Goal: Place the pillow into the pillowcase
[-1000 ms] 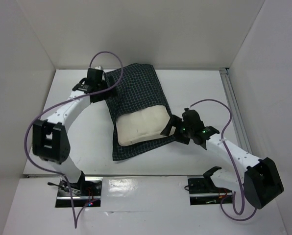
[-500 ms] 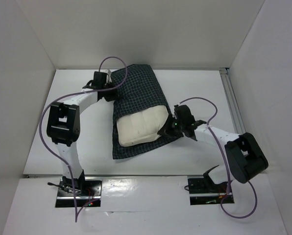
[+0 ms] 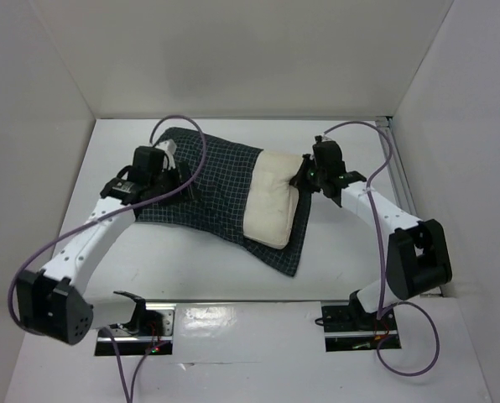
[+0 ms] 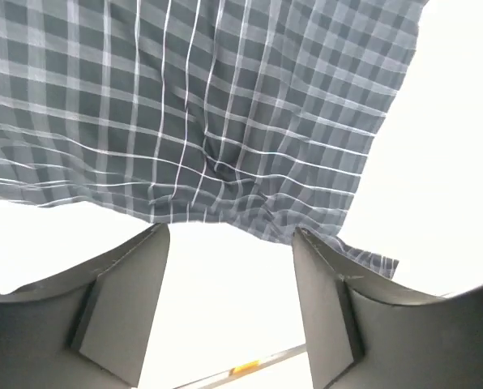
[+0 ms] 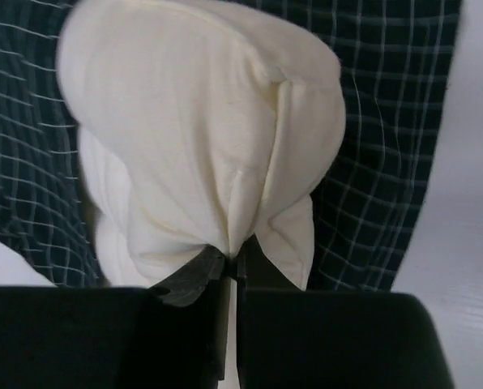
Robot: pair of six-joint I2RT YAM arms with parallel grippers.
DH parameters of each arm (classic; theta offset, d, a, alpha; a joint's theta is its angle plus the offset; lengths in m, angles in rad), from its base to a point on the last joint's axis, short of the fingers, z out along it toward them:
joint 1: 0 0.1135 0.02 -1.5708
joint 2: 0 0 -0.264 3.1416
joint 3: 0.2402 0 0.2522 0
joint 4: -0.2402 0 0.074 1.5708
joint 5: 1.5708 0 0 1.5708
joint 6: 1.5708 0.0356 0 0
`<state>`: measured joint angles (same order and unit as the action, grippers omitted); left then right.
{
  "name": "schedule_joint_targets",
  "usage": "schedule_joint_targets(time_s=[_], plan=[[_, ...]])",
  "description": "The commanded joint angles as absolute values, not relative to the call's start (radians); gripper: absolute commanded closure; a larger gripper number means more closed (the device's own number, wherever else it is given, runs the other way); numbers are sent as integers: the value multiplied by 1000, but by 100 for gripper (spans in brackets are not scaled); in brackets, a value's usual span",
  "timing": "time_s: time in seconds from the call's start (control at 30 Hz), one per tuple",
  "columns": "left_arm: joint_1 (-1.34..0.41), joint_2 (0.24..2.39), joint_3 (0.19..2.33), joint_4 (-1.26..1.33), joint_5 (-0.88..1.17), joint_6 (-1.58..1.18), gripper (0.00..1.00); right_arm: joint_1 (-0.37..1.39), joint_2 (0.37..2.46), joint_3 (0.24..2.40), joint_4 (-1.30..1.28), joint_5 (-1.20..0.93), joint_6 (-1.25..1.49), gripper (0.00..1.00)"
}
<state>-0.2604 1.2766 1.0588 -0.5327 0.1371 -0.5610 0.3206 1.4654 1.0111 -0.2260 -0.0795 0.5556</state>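
Note:
The dark checked pillowcase [image 3: 208,189] lies crumpled across the middle of the table. The cream pillow [image 3: 275,197] sticks out of its right end, on top of the case's lower flap. My right gripper [image 3: 304,180] is at the pillow's far right edge, shut on a pinched fold of the pillow [image 5: 201,121], with checked cloth [image 5: 387,162] behind it. My left gripper [image 3: 176,180] hovers over the left end of the pillowcase [image 4: 209,121]. It [image 4: 229,235] is open, its fingers [image 4: 128,300] apart with only white table between them.
White walls enclose the table on the left, back and right. A metal rail [image 3: 398,176] runs along the right edge. Purple cables [image 3: 183,134] loop above both arms. The arm bases [image 3: 141,319] sit at the near edge.
The right gripper has shut on the pillow's edge and drawn it to the back right. Pillow and pillowcase have swung round to lie crosswise. The left gripper has moved nearer and stands open.

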Motion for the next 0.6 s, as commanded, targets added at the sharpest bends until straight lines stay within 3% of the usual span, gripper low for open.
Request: schedule_joint_targets(time_s=[0.0,0.07,0.1,0.13,0.27,0.33,0.57], plan=[[-273,1177,1173,-615,-55,-548,28,324,1522,1063,-184,-97,514,91],[-317,1196,1218,-615,-69,-528,39,324,1534,1063,-184,-120,514,52],[-330,1228,1273,-615,-69,-514,40,324,1534,1054,-184,-120,514,21],[-343,1314,1302,-629,-60,-505,41,324,1534,1045,-184,-108,514,14],[-458,1488,1436,-640,-115,-479,37,324,1470,1022,-212,-20,514,1],[-521,1598,1518,-640,-150,-479,32,310,1428,1006,-233,-11,514,1],[-604,1926,1796,-690,-300,-463,31,275,1358,916,-244,-64,532,5]])
